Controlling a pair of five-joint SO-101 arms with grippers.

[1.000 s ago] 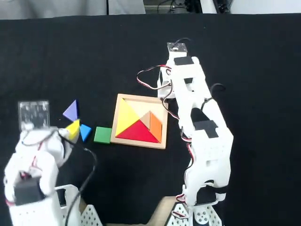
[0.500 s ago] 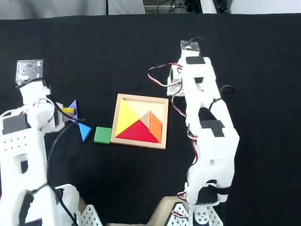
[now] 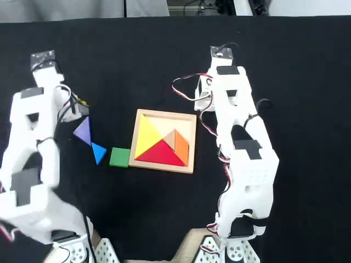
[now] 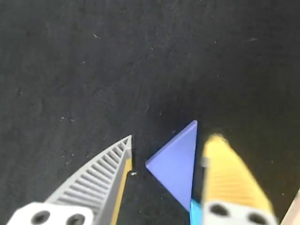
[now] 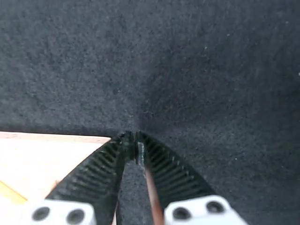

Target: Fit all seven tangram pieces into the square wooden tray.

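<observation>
Pieces in your square wooden tray point(image 3: 164, 114) number four. A large yellow triangle point(image 3: 145, 137) lies along its left side and a large red triangle point(image 3: 162, 153) along its near edge. An orange piece point(image 3: 182, 147) sits against the right wall, with a small tan triangle point(image 3: 173, 135) between them. Bare wood shows in the far right corner.

Outside the tray, on the black cloth worktop point(image 3: 285, 82), a green square point(image 3: 119, 157) sits just beside the left wall. A small blue triangle point(image 3: 98, 152) lies just left of it, and a purple triangle point(image 3: 83, 131) beyond that.

Your left wrist view adds what the high view hides. The left gripper point(image 4: 172, 138) has its jaws spread wide, low over the cloth. The purple triangle lies between them, its long edge just beside the yellow finger point(image 4: 229, 178) and well apart from the grey ribbed finger point(image 4: 101, 178). Whether the yellow one touches it, you cannot tell. A corner of the blue triangle peeks in beside it.

Your right wrist view shows the right gripper point(image 5: 136, 138) with its jaws closed together on nothing. It is over black cloth just off one edge of the tray.
</observation>
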